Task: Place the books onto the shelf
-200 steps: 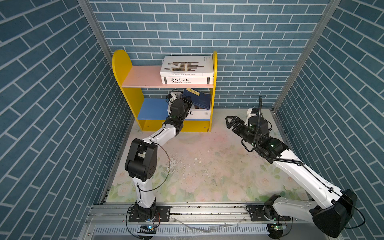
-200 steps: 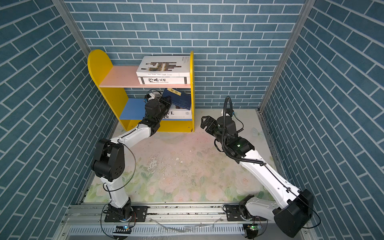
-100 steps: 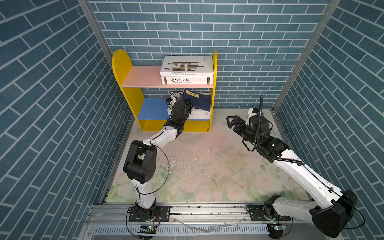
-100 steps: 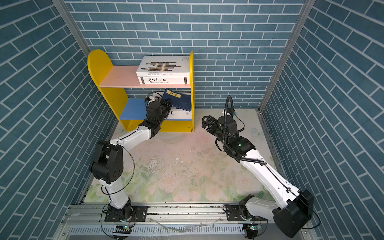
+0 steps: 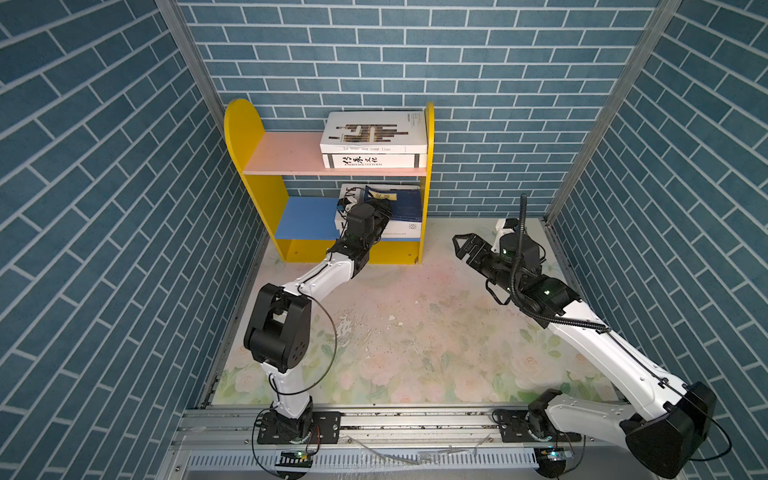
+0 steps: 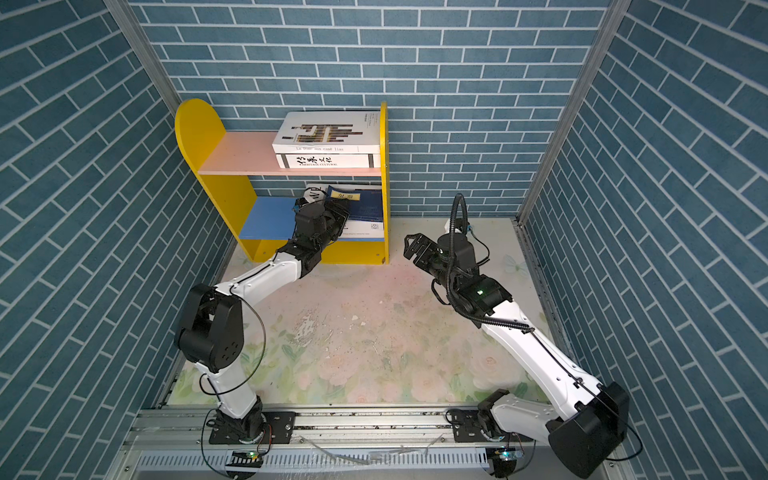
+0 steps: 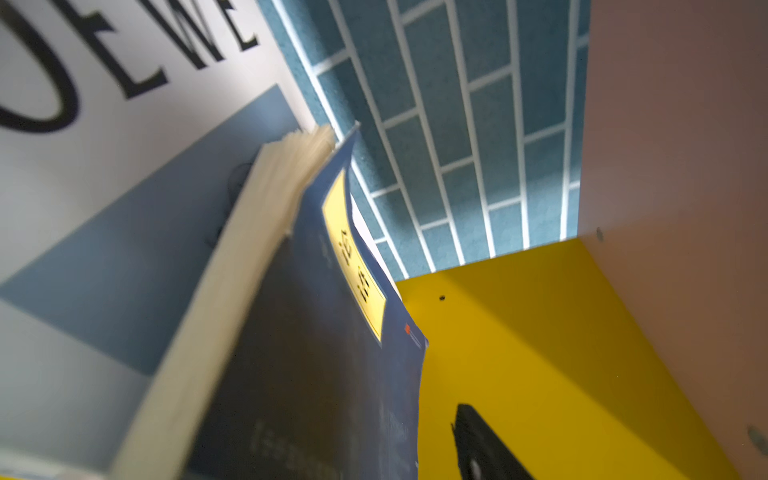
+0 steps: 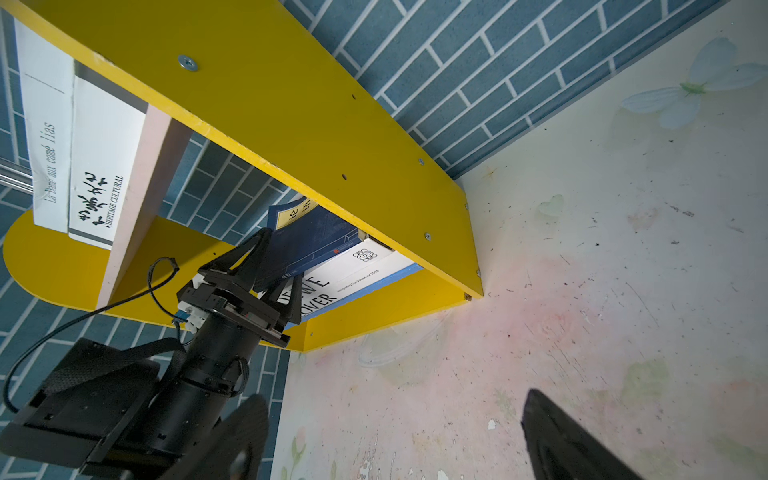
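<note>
The shelf point(image 5: 245, 137) point(image 6: 199, 133) stands against the back wall. Two white books lie stacked on its pink board: the brown-bar one point(image 5: 374, 131) on Heritage Cultural point(image 5: 374, 161). On the blue board, the navy book point(image 5: 405, 203) point(image 8: 307, 245) rests tilted on the LOEWE book point(image 7: 104, 124), with LOVER point(image 8: 320, 303) underneath. My left gripper point(image 5: 376, 208) point(image 8: 276, 266) reaches into the lower tier, open, its jaws spread on either side of the navy book point(image 7: 316, 353); one finger point(image 7: 478, 444) stands apart from the cover. My right gripper point(image 5: 463, 247) point(image 8: 395, 436) hovers open and empty over the mat, right of the shelf.
The floral mat point(image 5: 415, 332) is walled in by blue brick panels on three sides. The left halves of the pink board point(image 5: 286, 156) and the blue board point(image 5: 307, 218) are bare. The shelf's yellow right panel point(image 8: 332, 124) is close to my right gripper.
My left gripper was shut on the navy book; its jaws have now spread and the book lies on the lower stack. The right arm has barely moved.
</note>
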Controlling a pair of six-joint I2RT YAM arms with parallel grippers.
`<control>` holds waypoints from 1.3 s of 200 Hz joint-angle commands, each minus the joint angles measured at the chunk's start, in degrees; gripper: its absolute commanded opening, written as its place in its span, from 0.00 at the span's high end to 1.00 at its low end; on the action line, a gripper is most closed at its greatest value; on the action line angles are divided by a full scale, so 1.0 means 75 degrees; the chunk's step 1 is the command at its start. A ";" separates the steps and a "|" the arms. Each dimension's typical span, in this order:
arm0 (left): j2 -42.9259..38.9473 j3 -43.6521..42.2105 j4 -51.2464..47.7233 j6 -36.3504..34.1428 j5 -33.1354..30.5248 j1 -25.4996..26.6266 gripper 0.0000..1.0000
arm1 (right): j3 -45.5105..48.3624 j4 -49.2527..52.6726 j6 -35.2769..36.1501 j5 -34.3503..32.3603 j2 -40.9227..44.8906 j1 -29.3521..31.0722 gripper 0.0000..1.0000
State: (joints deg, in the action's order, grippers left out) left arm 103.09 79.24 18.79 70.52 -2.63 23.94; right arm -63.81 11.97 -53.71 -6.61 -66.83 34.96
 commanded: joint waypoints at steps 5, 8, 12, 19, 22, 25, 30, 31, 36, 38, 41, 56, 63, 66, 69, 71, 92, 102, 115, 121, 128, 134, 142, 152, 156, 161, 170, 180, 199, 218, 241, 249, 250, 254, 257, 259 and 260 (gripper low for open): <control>-0.0349 0.0487 -0.0998 -0.0250 0.0138 0.0095 0.31 | 0.0116 -0.0053 -0.0066 -0.0020 0.0191 -0.0032 0.05; -0.0350 0.0541 -0.1102 -0.0250 0.0149 0.0100 0.29 | 0.0109 -0.0055 -0.0067 -0.0021 0.0186 -0.0029 0.05; -0.0359 0.0603 -0.1256 -0.0261 0.0161 0.0094 0.28 | 0.0117 -0.0049 -0.0058 -0.0024 0.0190 -0.0034 0.05; -0.0380 0.0669 -0.1458 -0.0271 0.0174 0.0098 0.26 | 0.0128 -0.0055 -0.0069 -0.0025 0.0185 -0.0032 0.05; -0.0385 0.0699 -0.1539 -0.0278 0.0191 0.0100 0.25 | 0.0129 -0.0055 -0.0069 -0.0027 0.0191 -0.0027 0.05; -0.0394 0.0726 -0.1599 -0.0274 0.0198 0.0100 0.24 | 0.0135 -0.0060 -0.0069 -0.0022 0.0191 -0.0032 0.05; -0.0415 0.0774 -0.1711 -0.0274 0.0199 0.0092 0.23 | 0.0133 -0.0063 -0.0069 -0.0015 0.0203 -0.0033 0.05; -0.0418 0.0788 -0.1744 -0.0274 0.0199 0.0096 0.22 | 0.0131 -0.0061 -0.0069 -0.0012 0.0203 -0.0033 0.05; -0.0427 0.0833 -0.1867 -0.0263 0.0208 0.0090 0.21 | 0.0152 -0.0065 -0.0069 -0.0031 0.0203 -0.0040 0.05; -0.0422 0.0862 -0.1941 -0.0262 0.0210 0.0092 0.20 | 0.0147 -0.0062 -0.0072 -0.0038 0.0203 -0.0034 0.05; -0.0421 0.0888 -0.2027 -0.0262 0.0210 0.0098 0.20 | 0.0152 -0.0061 -0.0078 -0.0043 0.0209 -0.0031 0.05; -0.0415 0.1096 -0.2485 -0.0310 0.0225 0.0090 0.18 | 0.0176 -0.0060 -0.0080 -0.0082 0.0225 -0.0047 0.04; -0.0392 0.1212 -0.2702 -0.0364 0.0245 0.0090 0.17 | 0.0176 -0.0060 -0.0080 -0.0092 0.0225 -0.0038 0.05; -0.0378 0.1279 -0.2783 -0.0376 0.0276 0.0095 0.16 | 0.0186 -0.0060 -0.0080 -0.0112 0.0226 -0.0035 0.05; -0.0363 0.1330 -0.2898 -0.0379 0.0289 0.0097 0.15 | 0.0182 -0.0060 -0.0080 -0.0123 0.0215 -0.0033 0.05; -0.0339 0.1358 -0.2940 -0.0388 0.0306 0.0091 0.14 | 0.0178 -0.0060 -0.0080 -0.0125 0.0206 -0.0030 0.05; -0.0144 0.1763 -0.3409 -0.0437 0.0542 0.0070 0.11 | 0.0176 -0.0061 -0.0080 -0.0150 0.0181 -0.0049 0.05; -0.0043 0.1928 -0.3629 -0.0498 0.0627 0.0072 0.10 | 0.0153 -0.0063 -0.0069 -0.0149 0.0156 -0.0035 0.05; 0.0032 0.2137 -0.3935 -0.0636 0.0662 0.0065 0.09 | 0.0131 -0.0049 -0.0069 -0.0154 0.0127 -0.0046 0.05; 0.0025 0.2159 -0.4034 -0.0716 0.0637 0.0068 0.08 | 0.0129 -0.0049 -0.0062 -0.0170 0.0118 -0.0044 0.05; -0.0003 0.2160 -0.4181 -0.0798 0.0573 0.0066 0.08 | 0.0120 -0.0055 -0.0069 -0.0160 0.0112 -0.0041 0.05; -0.0025 0.2144 -0.4349 -0.0877 0.0511 0.0065 0.07 | 0.0126 -0.0058 -0.0069 -0.0173 0.0110 -0.0036 0.05; -0.0067 0.2118 -0.4514 -0.0941 0.0419 0.0061 0.07 | 0.0120 -0.0059 -0.0079 -0.0184 0.0099 -0.0043 0.05; -0.0137 0.2057 -0.4638 -0.1184 0.0337 0.0059 0.06 | 0.0123 -0.0049 -0.0080 -0.0197 0.0109 -0.0046 0.05; -0.0150 0.2049 -0.4680 -0.1236 0.0312 0.0064 0.06 | 0.0126 -0.0049 -0.0080 -0.0206 0.0102 -0.0043 0.05; -0.0162 0.2040 -0.4764 -0.1284 0.0277 0.0065 0.06 | 0.0121 -0.0043 -0.0079 -0.0208 0.0097 -0.0044 0.05; -0.0183 0.2023 -0.4862 -0.1351 0.0249 0.0044 0.05 | 0.0117 -0.0031 -0.0077 -0.0220 0.0096 -0.0045 0.05; -0.0183 0.2017 -0.4934 -0.1405 0.0246 0.0042 0.05 | 0.0093 -0.0031 -0.0069 -0.0208 0.0075 -0.0052 0.05; -0.0204 0.2018 -0.4992 -0.1559 0.0192 0.0042 0.05 | 0.0065 -0.0025 -0.0069 -0.0174 0.0023 -0.0057 0.04; -0.0305 0.1996 -0.5095 -0.1813 0.0039 0.0045 0.04 | 0.0039 -0.0014 -0.0066 -0.0150 -0.0009 -0.0056 0.05; -0.0551 0.1812 -0.4979 -0.2228 -0.0143 0.0052 0.04 | 0.0050 0.0003 -0.0080 -0.0127 -0.0011 -0.0066 0.05; -0.0639 0.1721 -0.4894 -0.2333 -0.0172 0.0030 0.05 | 0.0049 0.0007 -0.0086 -0.0138 -0.0008 -0.0067 0.05; -0.0647 0.1707 -0.4883 -0.2347 -0.0174 0.0030 0.05 | 0.0054 0.0014 -0.0089 -0.0138 -0.0008 -0.0067 0.05; -0.0675 0.1662 -0.4864 -0.2368 -0.0177 0.0014 0.05 | 0.0067 0.0021 -0.0092 -0.0132 -0.0008 -0.0067 0.05; -0.0694 0.1631 -0.4852 -0.2355 -0.0170 -0.0001 0.05 | 0.0070 0.0010 -0.0092 -0.0137 -0.0011 -0.0068 0.05; -0.0700 0.1612 -0.4849 -0.2359 -0.0166 -0.0007 0.05 | 0.0071 0.0019 -0.0098 -0.0138 -0.0017 -0.0068 0.05; -0.0713 0.1605 -0.4849 -0.2359 -0.0153 -0.0018 0.05 | 0.0071 0.0014 -0.0101 -0.0138 -0.0018 -0.0068 0.05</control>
State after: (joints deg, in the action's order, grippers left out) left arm 101.06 92.97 -17.63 56.51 -2.17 24.27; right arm -63.00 11.97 -53.71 -7.07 -66.65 34.81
